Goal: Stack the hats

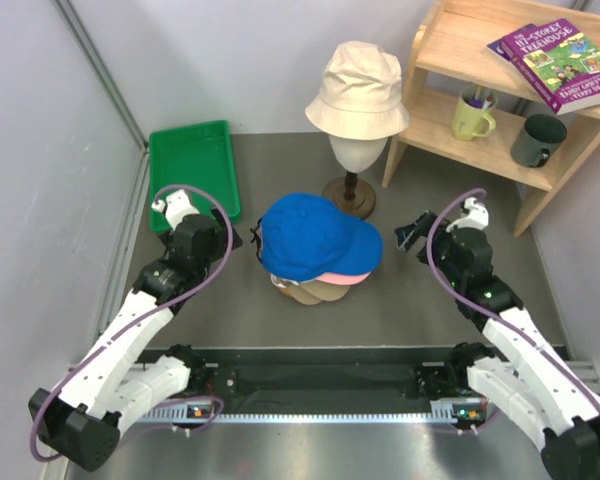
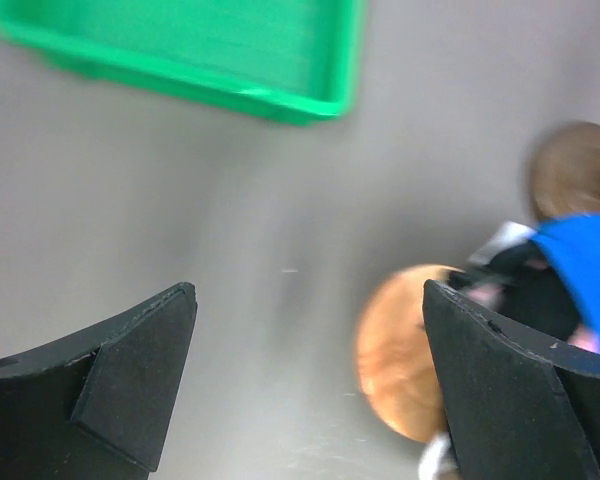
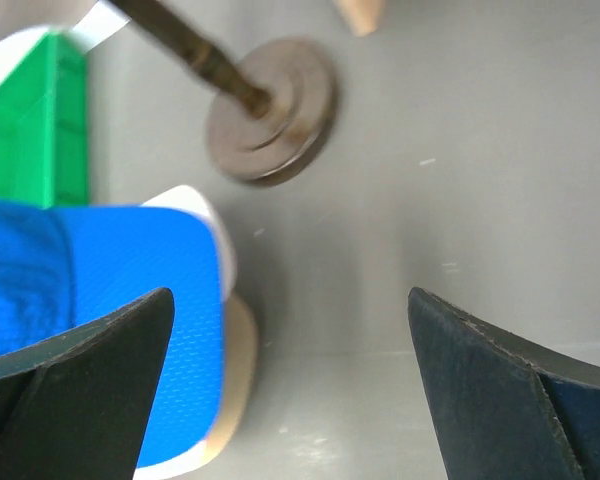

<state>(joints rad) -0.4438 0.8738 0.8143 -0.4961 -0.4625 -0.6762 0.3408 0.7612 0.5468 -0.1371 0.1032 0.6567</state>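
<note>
A pile of hats stands mid-table: a blue cap (image 1: 315, 237) on top, a pink brim (image 1: 342, 277) under it and a tan one (image 1: 305, 293) lowest. Apart from the pile, a cream bucket hat (image 1: 358, 88) sits on the head form (image 1: 357, 152) behind it. My left gripper (image 1: 242, 240) hangs open just left of the pile and holds nothing. My right gripper (image 1: 412, 232) is open to the pile's right, also with nothing in it. The left wrist view, with the gripper (image 2: 310, 350), shows the blue cap (image 2: 590, 270) at right. The right wrist view, with the gripper (image 3: 290, 370), has the blue cap (image 3: 100, 290) at left.
A green tray (image 1: 193, 170) lies at the back left. The head form's round base (image 1: 350, 195) stands right behind the pile. A wooden shelf (image 1: 480, 60) at the back right holds a book (image 1: 555, 62), a green mug (image 1: 470, 117) and a dark cup (image 1: 537, 138). Grey walls close both sides.
</note>
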